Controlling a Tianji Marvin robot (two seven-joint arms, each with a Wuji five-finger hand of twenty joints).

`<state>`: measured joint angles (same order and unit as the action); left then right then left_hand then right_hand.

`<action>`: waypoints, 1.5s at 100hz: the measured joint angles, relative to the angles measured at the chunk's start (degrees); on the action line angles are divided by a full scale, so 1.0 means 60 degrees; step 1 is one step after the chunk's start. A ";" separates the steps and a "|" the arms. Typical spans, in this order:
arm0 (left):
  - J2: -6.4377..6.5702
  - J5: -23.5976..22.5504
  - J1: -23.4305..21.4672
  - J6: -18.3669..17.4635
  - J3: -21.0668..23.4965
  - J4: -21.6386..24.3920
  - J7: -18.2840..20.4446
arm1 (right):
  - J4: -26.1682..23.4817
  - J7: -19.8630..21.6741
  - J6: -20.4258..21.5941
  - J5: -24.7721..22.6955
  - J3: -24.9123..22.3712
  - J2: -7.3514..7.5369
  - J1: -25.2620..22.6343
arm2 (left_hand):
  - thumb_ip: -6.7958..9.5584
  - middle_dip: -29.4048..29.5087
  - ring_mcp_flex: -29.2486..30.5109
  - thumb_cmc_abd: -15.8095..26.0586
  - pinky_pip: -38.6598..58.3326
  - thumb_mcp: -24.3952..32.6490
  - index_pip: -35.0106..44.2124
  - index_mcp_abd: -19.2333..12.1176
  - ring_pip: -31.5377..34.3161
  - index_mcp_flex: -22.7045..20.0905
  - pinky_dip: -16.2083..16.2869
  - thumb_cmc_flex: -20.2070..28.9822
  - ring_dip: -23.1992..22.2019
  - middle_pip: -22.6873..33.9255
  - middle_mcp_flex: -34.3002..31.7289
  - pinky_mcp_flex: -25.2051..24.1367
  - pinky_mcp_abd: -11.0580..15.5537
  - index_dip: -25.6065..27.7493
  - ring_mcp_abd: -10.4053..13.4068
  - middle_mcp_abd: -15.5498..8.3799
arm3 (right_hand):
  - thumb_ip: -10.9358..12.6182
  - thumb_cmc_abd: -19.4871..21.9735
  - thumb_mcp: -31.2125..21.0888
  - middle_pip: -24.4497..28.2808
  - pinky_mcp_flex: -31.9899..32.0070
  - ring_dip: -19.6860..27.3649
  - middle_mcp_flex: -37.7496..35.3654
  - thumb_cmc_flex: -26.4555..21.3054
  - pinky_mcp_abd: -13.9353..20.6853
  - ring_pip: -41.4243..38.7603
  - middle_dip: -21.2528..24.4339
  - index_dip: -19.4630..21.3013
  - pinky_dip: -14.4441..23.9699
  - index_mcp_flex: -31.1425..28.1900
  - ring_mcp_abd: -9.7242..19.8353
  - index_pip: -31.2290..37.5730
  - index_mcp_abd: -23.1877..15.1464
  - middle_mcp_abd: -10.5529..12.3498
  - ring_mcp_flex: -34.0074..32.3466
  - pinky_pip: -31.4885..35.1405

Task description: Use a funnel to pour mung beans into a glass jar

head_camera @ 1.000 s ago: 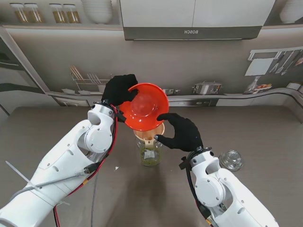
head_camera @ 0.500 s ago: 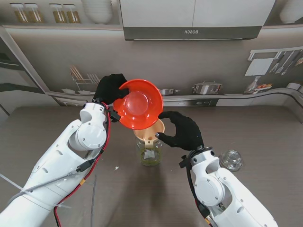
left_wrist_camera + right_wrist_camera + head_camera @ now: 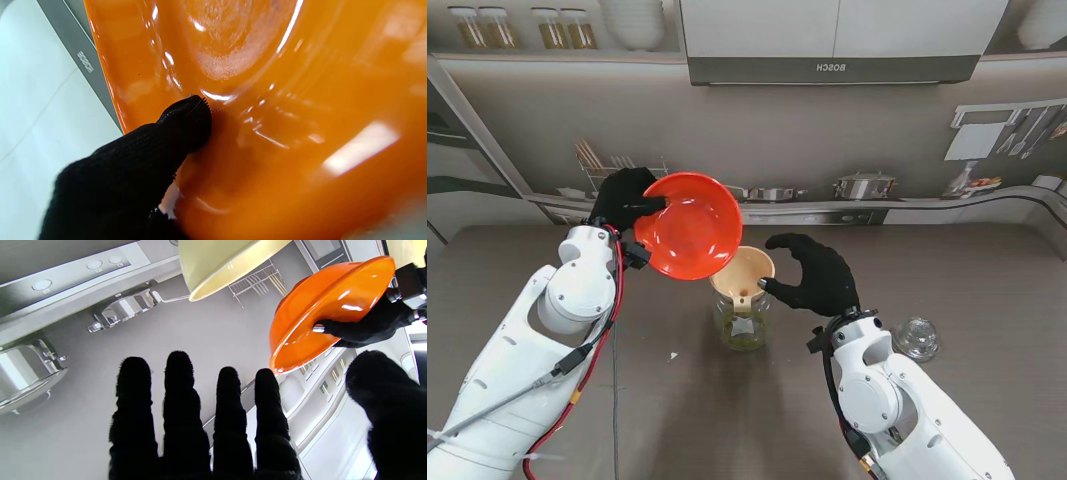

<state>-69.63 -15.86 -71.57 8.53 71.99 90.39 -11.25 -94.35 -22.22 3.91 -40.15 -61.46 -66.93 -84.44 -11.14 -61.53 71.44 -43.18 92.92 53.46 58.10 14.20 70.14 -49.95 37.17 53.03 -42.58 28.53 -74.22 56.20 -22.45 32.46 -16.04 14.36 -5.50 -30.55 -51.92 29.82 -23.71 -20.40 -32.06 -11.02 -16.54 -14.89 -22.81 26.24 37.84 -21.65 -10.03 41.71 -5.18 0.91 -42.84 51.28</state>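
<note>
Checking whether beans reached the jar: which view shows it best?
The stand view: the jar sits under the funnel, greenish contents visible. The right wrist view shows the funnel and the orange bowl; the left wrist view only the orange bowl.

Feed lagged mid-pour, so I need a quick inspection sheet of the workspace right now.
Surface: grey-brown table top, small white speck.
Job's things: clear glass jar with green beans at its bottom; cream plastic funnel seated in it; orange plastic bowl tilted, no beans seen inside.
Clutter: clear glass lid, right.
Hands: left hand grips bowl; right hand open beside funnel.
Cables: red and black wires along left arm.
Surroundings: kitchen backdrop.
</note>
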 measured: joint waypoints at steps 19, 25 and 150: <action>0.0098 0.0215 -0.0637 0.0185 0.0738 0.0365 0.0185 | 0.0016 0.0109 -0.0023 0.0024 -0.0005 0.0004 0.0012 | 0.0000 0.0000 0.0000 0.0000 0.0000 0.0000 -0.0058 0.0010 0.0000 0.0000 0.0000 0.0000 0.0000 -0.0023 0.0000 -0.0012 -0.0072 0.0067 -0.0059 0.0028 | 0.0000 0.0000 0.0000 0.0000 0.0000 0.0000 0.0000 0.0000 0.0000 -0.0001 0.0000 0.0000 -0.0007 0.0001 0.0000 0.0000 0.0003 0.0000 0.0000 0.0000; 0.0121 0.0244 -0.0825 0.0188 0.0930 0.0426 0.0184 | 0.0015 0.0155 -0.0030 0.0033 -0.0006 0.0007 0.0012 | 0.0000 0.0000 0.0000 0.0000 0.0000 0.0000 -0.0085 0.0020 0.0000 0.0000 0.0000 0.0000 0.0000 -0.0043 0.0000 -0.0019 -0.0093 0.0096 -0.0081 0.0043 | 0.0000 0.0000 0.0000 0.0001 0.0000 0.0000 0.0000 0.0000 0.0000 -0.0001 0.0000 0.0000 -0.0008 0.0001 0.0000 0.0000 0.0003 0.0000 0.0000 0.0000; 0.0527 0.0272 -0.1254 0.0764 0.0646 -0.2165 0.1483 | -0.0255 0.0638 -0.0187 0.0102 -0.0173 0.0082 -0.0149 | 0.0005 0.0029 -0.0513 0.0245 -0.0942 -0.0879 -0.0596 -0.0136 -0.2528 0.0000 0.0032 0.0301 -0.0187 -0.0618 0.0249 -0.1998 -0.0576 0.0415 -0.0734 0.0147 | 0.0000 0.0013 0.0000 0.0001 0.0000 0.0000 0.0000 0.0000 0.0000 -0.0001 0.0001 0.0000 -0.0101 0.0003 0.0000 0.0000 0.0012 0.0000 0.0000 -0.0002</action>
<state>-66.47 -14.23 -79.09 13.11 75.86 77.40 -2.35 -95.88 -18.39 2.79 -39.54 -62.50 -66.43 -85.33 -11.12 -61.36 68.37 -41.71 87.27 48.19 54.53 13.39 54.98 -49.95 37.36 54.84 -43.70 24.82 -72.72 44.22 -25.91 34.95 -20.45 15.25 -5.50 -30.47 -51.92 29.82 -23.71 -20.40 -32.06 -11.02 -16.54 -14.89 -22.80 26.24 37.23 -21.63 -10.03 41.71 -5.11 0.91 -42.84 51.27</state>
